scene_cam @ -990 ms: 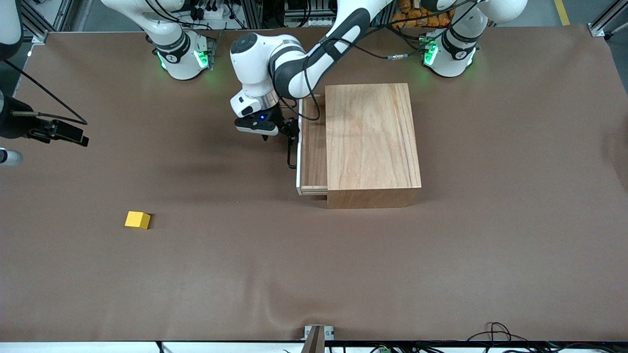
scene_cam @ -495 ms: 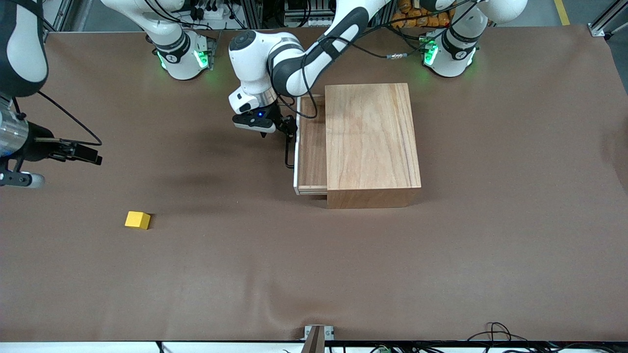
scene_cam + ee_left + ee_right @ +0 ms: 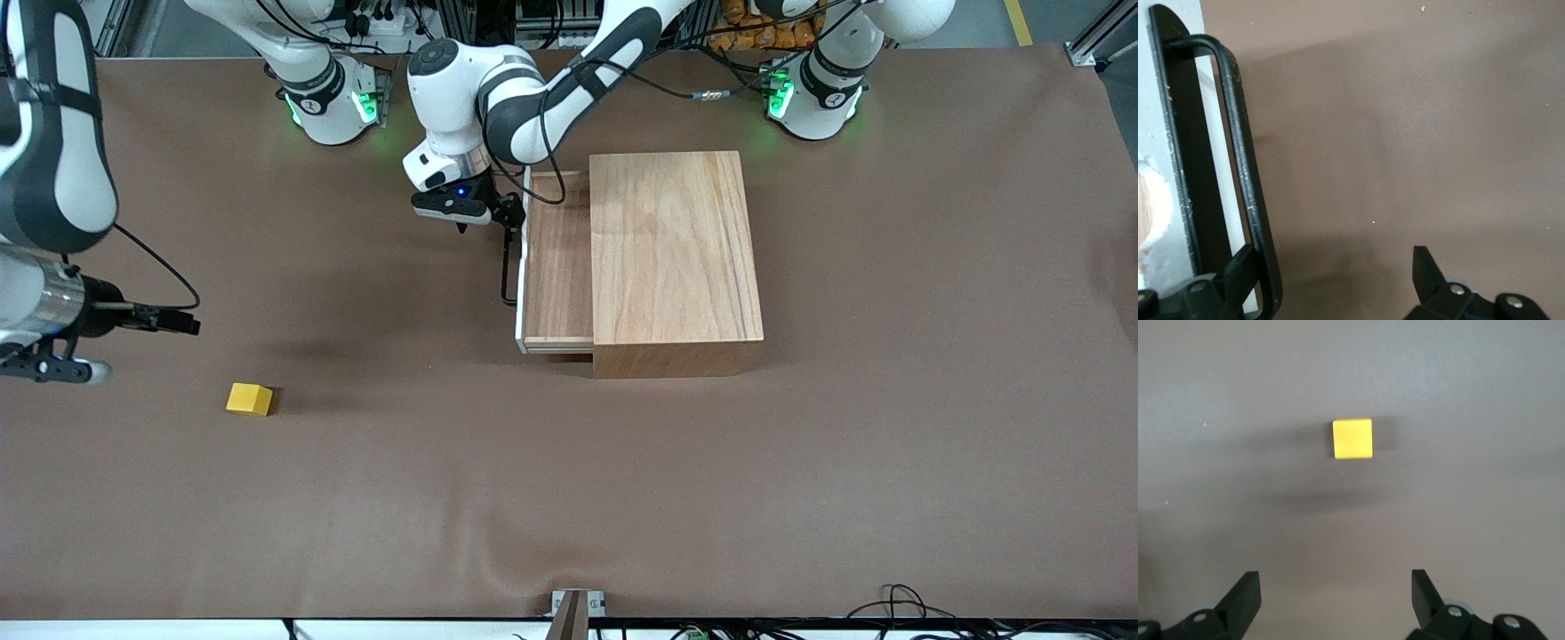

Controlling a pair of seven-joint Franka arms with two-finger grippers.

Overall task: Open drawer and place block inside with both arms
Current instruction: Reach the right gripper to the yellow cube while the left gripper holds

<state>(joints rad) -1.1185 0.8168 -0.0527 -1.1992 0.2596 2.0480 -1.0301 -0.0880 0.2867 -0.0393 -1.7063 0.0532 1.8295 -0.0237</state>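
Observation:
The drawer (image 3: 556, 258) stands partly out of the wooden box (image 3: 676, 258), its white front (image 3: 519, 293) toward the right arm's end of the table. My left gripper (image 3: 508, 218) is open at the black handle (image 3: 507, 267). In the left wrist view one finger (image 3: 1241, 267) sits hooked between the bar (image 3: 1245, 167) and the white panel (image 3: 1158, 100); the other is clear of it. The yellow block (image 3: 250, 399) lies on the table, nearer to the front camera. My right gripper (image 3: 182, 324) is open and empty, up in the air near the block (image 3: 1352, 439), which lies ahead of its fingers.
The brown mat (image 3: 569, 489) covers the whole table. The wooden box stands mid-table, toward the arms' bases. A small bracket (image 3: 576, 604) sits at the table's front edge.
The drawer has slid farther out toward the right arm's end, with my left gripper moving along at the handle. My right arm has swung in toward the block.

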